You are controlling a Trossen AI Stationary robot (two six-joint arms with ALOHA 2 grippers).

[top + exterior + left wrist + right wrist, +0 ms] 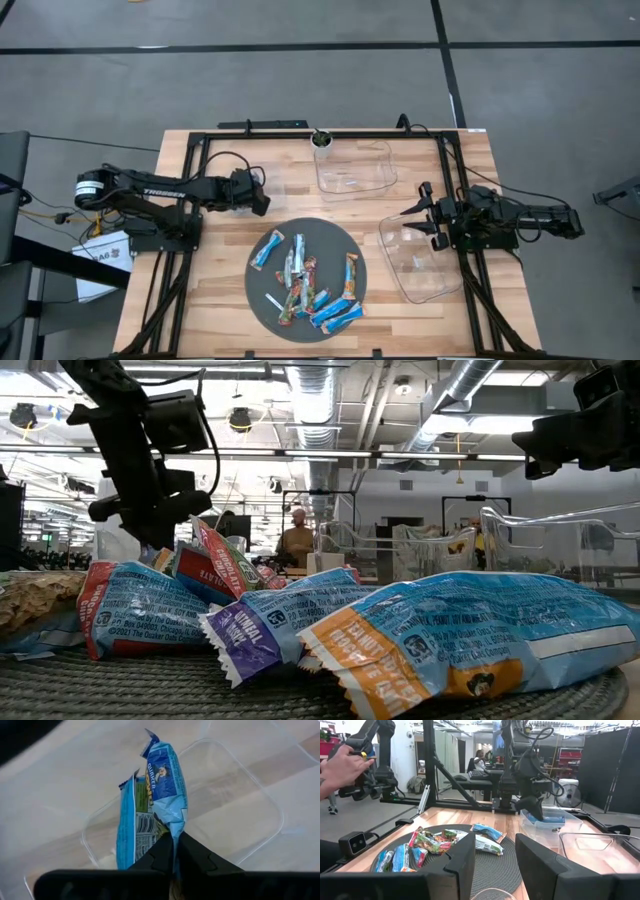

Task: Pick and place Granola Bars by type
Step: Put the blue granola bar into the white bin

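1. Left end effector (175,851) clamped on blue-and-white foil granola bar (167,790), over clear plastic tub (250,795) near surface's left edge.
2. Right end effector (492,865) open, empty, near right edge.
3. Remaining foil-wrapped bars (305,285) on round dark mat (340,235).

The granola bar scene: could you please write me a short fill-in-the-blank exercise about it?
1. In the left wrist view, the left gripper pinches a held bar whose wrapper is mostly ___.
2. The loose granola bars lie on a dark mat whose shape is ___.
3. The right gripper, at a clear container, holds nothing, and its fingers are ___.
4. Counting the far container too, the table carries ___ clear containers.

Missing words: blue; round; open; three
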